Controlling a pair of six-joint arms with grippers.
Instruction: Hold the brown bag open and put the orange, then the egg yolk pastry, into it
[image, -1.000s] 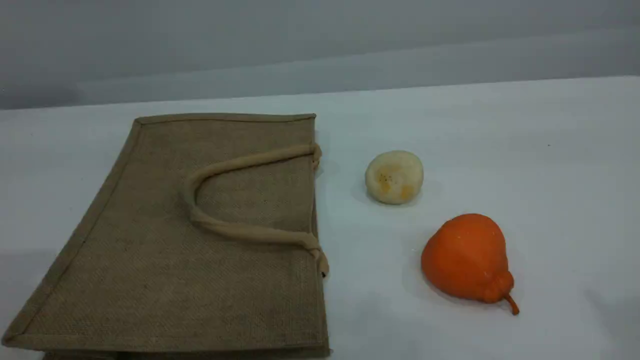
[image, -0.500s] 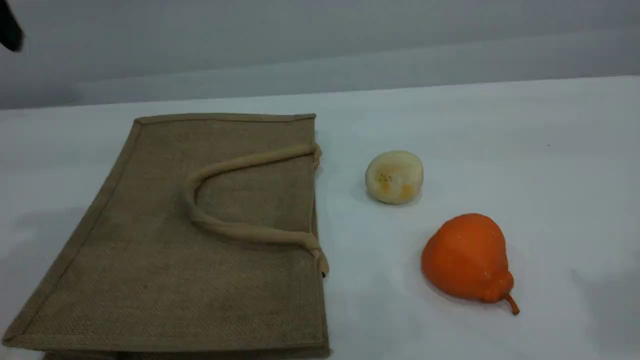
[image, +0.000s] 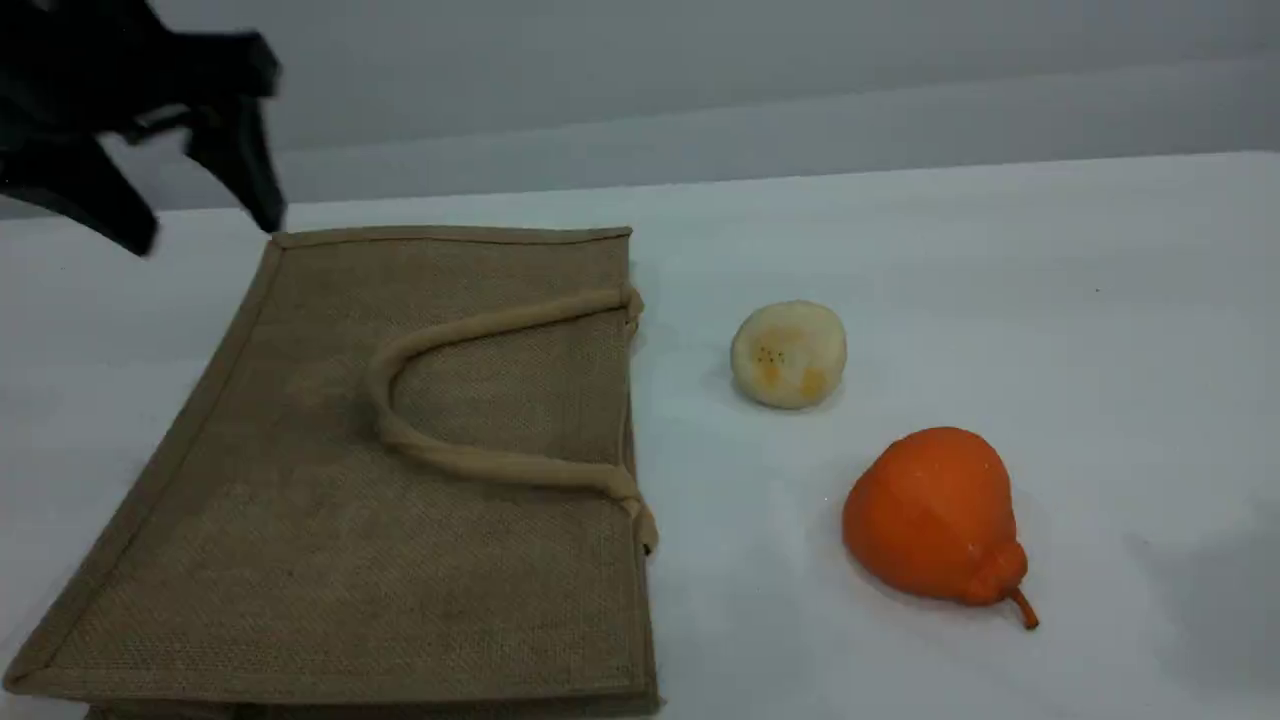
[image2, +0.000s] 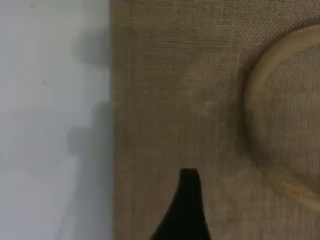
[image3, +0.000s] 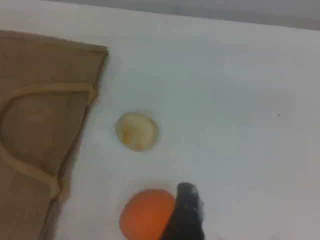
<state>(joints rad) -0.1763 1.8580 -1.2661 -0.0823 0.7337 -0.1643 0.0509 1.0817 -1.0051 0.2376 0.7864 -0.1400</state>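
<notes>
Scene view: the brown bag (image: 400, 480), tan woven jute with hemmed edges and a paler loop handle (image: 480, 462), lies flat on the white table (image: 1050, 300). To its right sit the pale, yellow-blotched egg yolk pastry (image: 789, 354) and, nearer, the pear-shaped orange (image: 935, 515). The left gripper (image: 205, 230) hangs wide open, empty, over the bag's far left corner; the right gripper (image3: 186, 212), above the orange, is spread wide too.

Left gripper (image: 205, 225) newly in at top left, blurred, jaws apparently spread, above brown bag (image: 300, 560) corner
</notes>
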